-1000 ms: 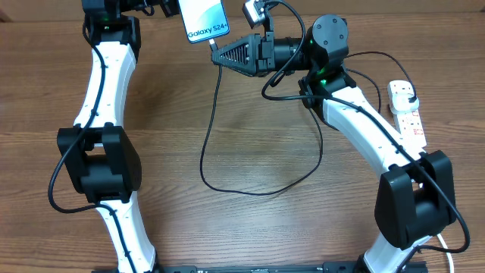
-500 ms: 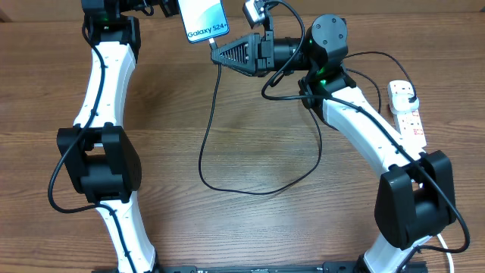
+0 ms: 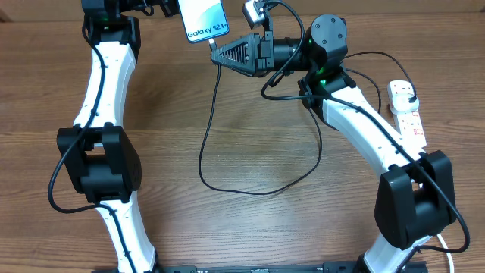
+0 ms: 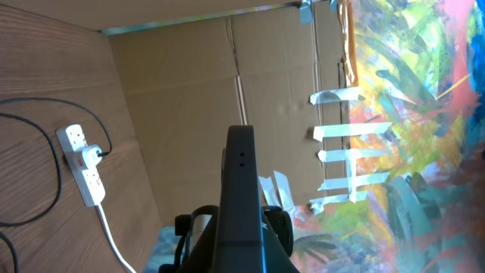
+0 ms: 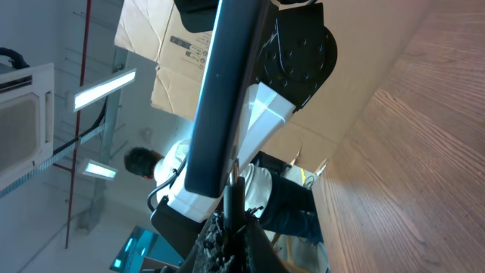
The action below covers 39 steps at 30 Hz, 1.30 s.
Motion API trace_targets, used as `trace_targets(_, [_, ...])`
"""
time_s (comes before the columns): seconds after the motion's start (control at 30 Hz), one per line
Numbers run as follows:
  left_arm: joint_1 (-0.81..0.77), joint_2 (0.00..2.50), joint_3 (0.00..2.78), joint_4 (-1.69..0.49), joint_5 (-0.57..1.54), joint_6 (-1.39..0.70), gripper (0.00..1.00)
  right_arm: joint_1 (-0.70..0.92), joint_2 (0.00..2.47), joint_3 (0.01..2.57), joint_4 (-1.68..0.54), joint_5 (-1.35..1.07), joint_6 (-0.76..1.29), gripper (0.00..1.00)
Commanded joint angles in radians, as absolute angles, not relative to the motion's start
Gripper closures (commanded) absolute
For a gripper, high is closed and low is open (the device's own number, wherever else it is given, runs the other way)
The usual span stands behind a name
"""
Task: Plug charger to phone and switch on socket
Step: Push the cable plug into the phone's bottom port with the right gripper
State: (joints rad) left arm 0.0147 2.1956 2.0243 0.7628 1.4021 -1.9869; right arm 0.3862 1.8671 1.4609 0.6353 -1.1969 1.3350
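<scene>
While left tool clamps the phone, right tool pinches charger beside it.

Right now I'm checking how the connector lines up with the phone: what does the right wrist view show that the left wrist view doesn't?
Only the right wrist: the charger's connector tip, pinched in the right gripper, pointing at the edge of the phone; whether it is seated I can't tell. Only the left wrist: the power strip with a white plug in it. Both: the phone, seen edge-on.
</scene>
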Motion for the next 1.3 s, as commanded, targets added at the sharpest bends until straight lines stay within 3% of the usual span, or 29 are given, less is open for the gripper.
trace_targets(0.0, [0.010,2.189,2.044,0.767,1.404,-1.985,0.96,0.386,1.850,1.461,0.639,-1.168,1.338,0.96])
trace_targets(1.27, [-0.010,2.189,2.044,0.767,1.414,-1.923,0.96,0.386,1.850,1.461,0.639,-1.167,1.336,0.96])
